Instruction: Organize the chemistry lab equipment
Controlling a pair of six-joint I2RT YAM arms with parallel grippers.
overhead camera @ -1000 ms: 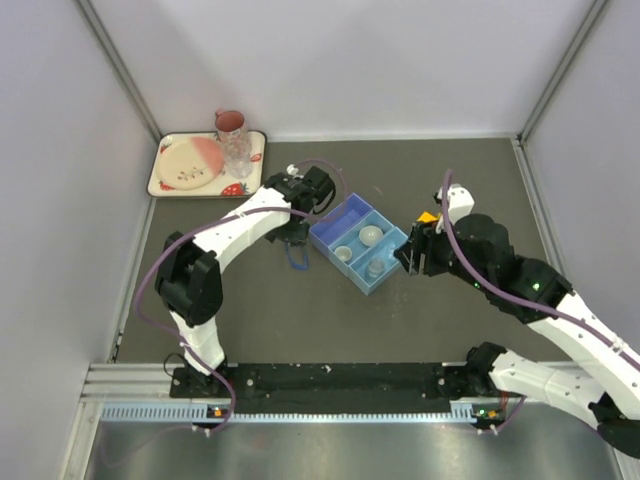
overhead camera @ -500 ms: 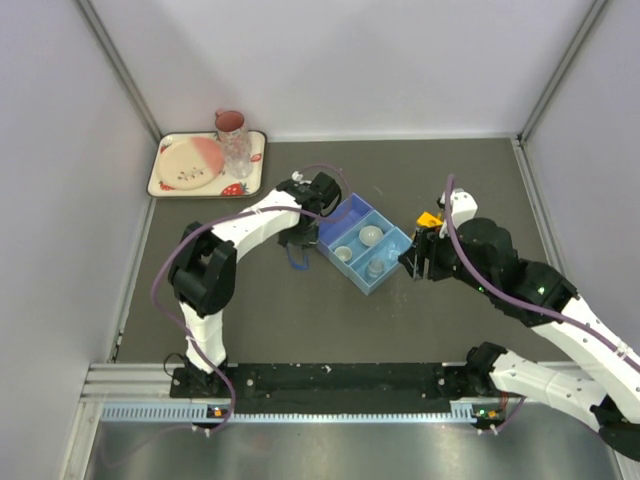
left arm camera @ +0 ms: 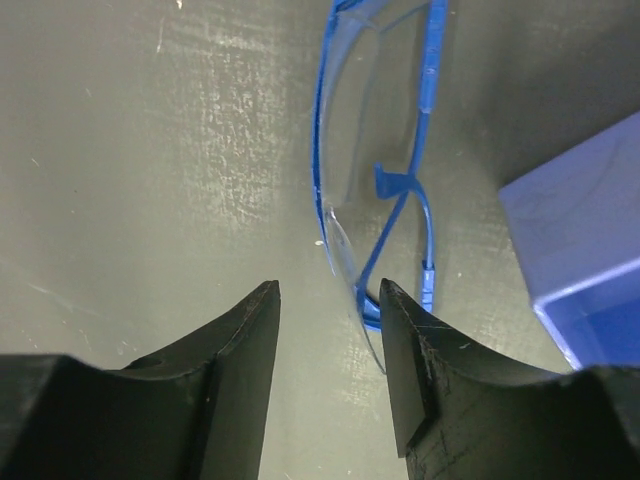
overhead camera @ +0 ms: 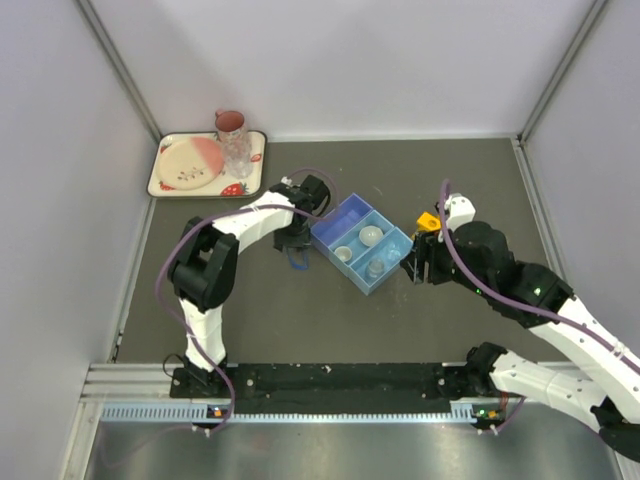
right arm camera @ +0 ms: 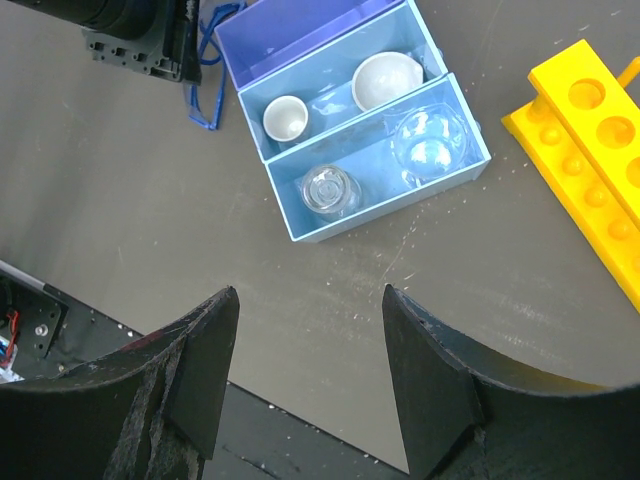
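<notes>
The blue divided tray [overhead camera: 348, 215] [right arm camera: 310, 25] sits mid-table. It holds two small white round dishes [right arm camera: 285, 117] [right arm camera: 385, 80], a small clear beaker [right arm camera: 330, 190] and a clear round dish [right arm camera: 430, 140]. Blue-rimmed goggles [left arm camera: 375, 180] [overhead camera: 297, 260] lie on the table just left of the tray. My left gripper [left arm camera: 325, 295] hangs open right over them, with the near end of the lens beside the right finger [left arm camera: 420, 370]. The yellow holed tube rack [right arm camera: 590, 140] [overhead camera: 428, 220] lies right of the tray. My right gripper [right arm camera: 308, 292] is open and empty, above bare table on the tray's near right.
A cream strawberry-patterned tray [overhead camera: 255, 145] stands at the back left with a pink-and-cream plate [overhead camera: 192, 162], a pink mug [overhead camera: 230, 122] and a clear tumbler [overhead camera: 238, 155]. Grey walls close in three sides. A black rail [overhead camera: 330, 378] runs along the near edge.
My left arm's elbow has swung in to the right while its gripper stays over the goggles, jaws a touch narrower. The right gripper has drifted slightly nearer.
</notes>
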